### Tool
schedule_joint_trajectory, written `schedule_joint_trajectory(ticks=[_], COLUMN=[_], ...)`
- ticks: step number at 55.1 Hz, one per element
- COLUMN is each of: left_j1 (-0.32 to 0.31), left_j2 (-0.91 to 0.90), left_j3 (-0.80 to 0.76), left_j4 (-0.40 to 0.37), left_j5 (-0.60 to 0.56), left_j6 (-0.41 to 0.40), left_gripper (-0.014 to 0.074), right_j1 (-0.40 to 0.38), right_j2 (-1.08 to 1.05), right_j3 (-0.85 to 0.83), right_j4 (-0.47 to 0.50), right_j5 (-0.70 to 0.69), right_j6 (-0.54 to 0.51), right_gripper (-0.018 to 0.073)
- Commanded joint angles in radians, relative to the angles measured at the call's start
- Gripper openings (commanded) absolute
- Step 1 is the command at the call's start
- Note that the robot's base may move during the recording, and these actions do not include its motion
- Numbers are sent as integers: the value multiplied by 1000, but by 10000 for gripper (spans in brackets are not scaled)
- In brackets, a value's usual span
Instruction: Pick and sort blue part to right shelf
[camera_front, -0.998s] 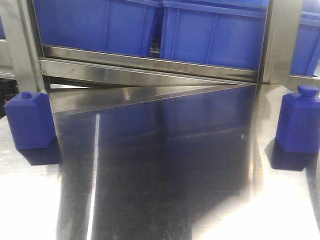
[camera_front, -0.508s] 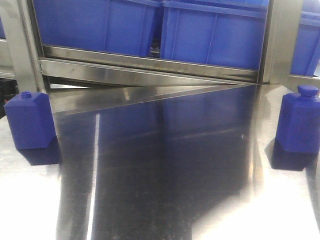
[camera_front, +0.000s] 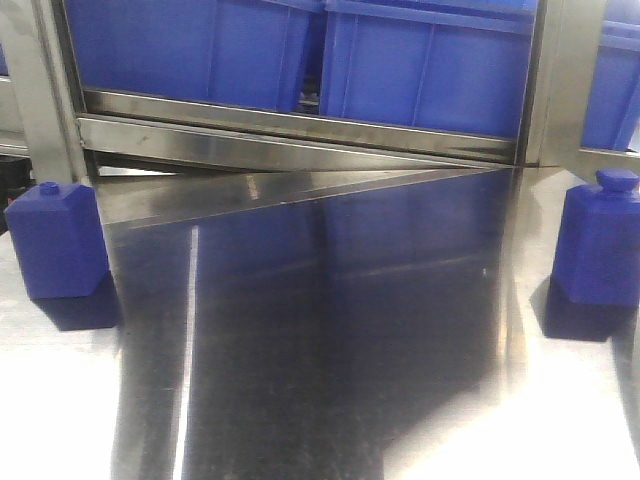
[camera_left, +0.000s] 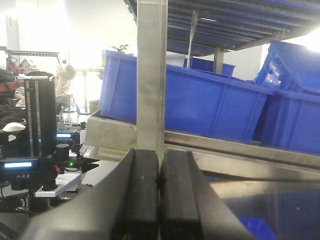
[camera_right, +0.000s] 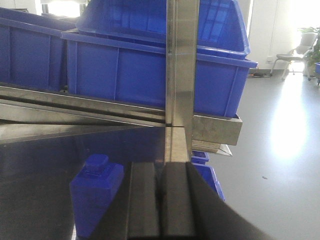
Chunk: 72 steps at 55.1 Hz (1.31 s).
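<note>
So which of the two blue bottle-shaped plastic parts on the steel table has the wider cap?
The right-hand blue bottle-shaped part: it has a broad, flat cap. The left-hand part has only a small narrow stub.

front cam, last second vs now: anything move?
Barely. The left blue part sits a touch further left in frame, with nothing touching it. The right blue part, the right shelf and its bins look unchanged.
</note>
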Motion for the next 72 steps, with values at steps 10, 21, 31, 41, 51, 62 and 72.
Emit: schedule_joint_trajectory(ticks=[10,21,31,41,51,62,72], left_j1=[-3,-3,-3,-5,-45,-148,-219], left_j2=[192,393,557,716,887,1097,1283], left_j3=[-394,-583,-652,-693,-756,-857,-1001], left_j4=[-19,-69,-112,-226,-300,-275,-255], left_j5=[337,512,595,655,688,701,824], left_j6=[-6,3,4,50,112,136,121], left_gripper=[131,323,542,612,611,611,611], right_j1=[-4,-4,-4,-4,-4,-4,-4], right_j2=[-6,-6,-6,-6,-6,-6,-6], right_j3=[-8,-8,-8,-8,-8,-8,-8], right_j4=[1,1,1,1,1,1,1], right_j5=[-84,-84,-84,-84,-84,-84,-84], right_j6=[-8,-8,-8,-8,-8,-8,-8], right_gripper=[57,57,57,57,57,57,57])
